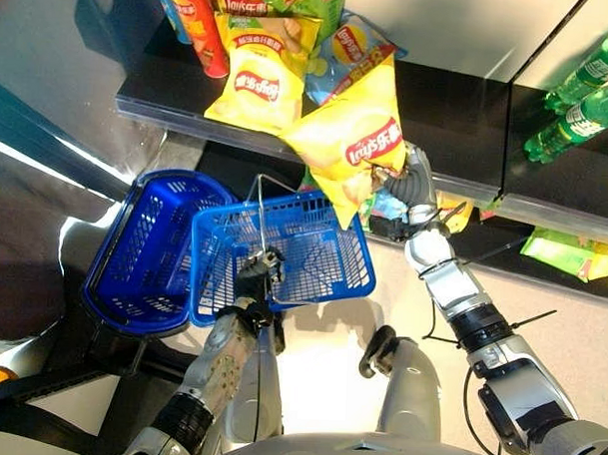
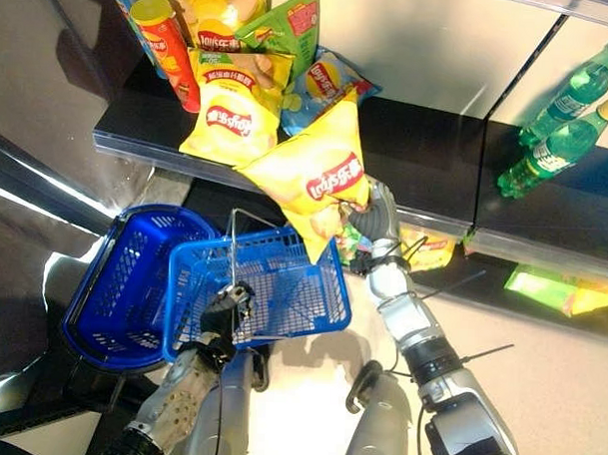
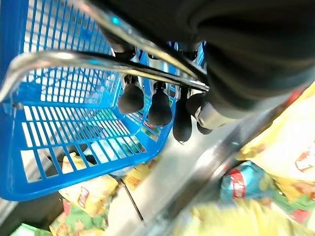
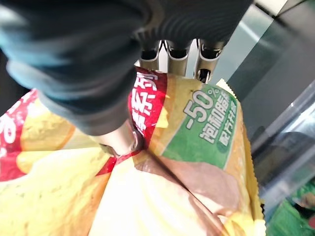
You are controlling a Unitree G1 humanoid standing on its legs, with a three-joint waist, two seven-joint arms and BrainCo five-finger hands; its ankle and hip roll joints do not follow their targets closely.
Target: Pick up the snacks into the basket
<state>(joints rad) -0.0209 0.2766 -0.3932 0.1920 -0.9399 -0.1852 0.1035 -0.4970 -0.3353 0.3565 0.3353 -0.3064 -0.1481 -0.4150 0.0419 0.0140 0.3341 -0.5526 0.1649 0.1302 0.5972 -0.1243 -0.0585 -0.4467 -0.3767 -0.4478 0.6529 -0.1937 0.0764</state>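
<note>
My right hand [image 1: 413,183] is shut on a yellow chip bag [image 1: 349,141], pinching its edge and holding it in the air above the far right corner of the blue basket [image 1: 322,273]. In the right wrist view the thumb [image 4: 118,140] and fingers [image 4: 177,54] clamp the chip bag [image 4: 172,182]. My left hand [image 1: 259,276] is shut on the basket's metal handle [image 1: 260,211], its fingers [image 3: 160,105] curled round the handle [image 3: 98,59]. More snacks lie on the dark shelf [image 1: 458,113]: another yellow chip bag [image 1: 257,76], a blue bag [image 1: 340,54] and a red tube [image 1: 199,26].
A second blue basket [image 1: 138,252] stands lower to the left, behind the held one. Green bottles [image 1: 578,107] lie on the shelf at the right. Yellow and green snack packs [image 1: 573,255] sit on a lower shelf at the right, and others [image 3: 88,196] show below the basket.
</note>
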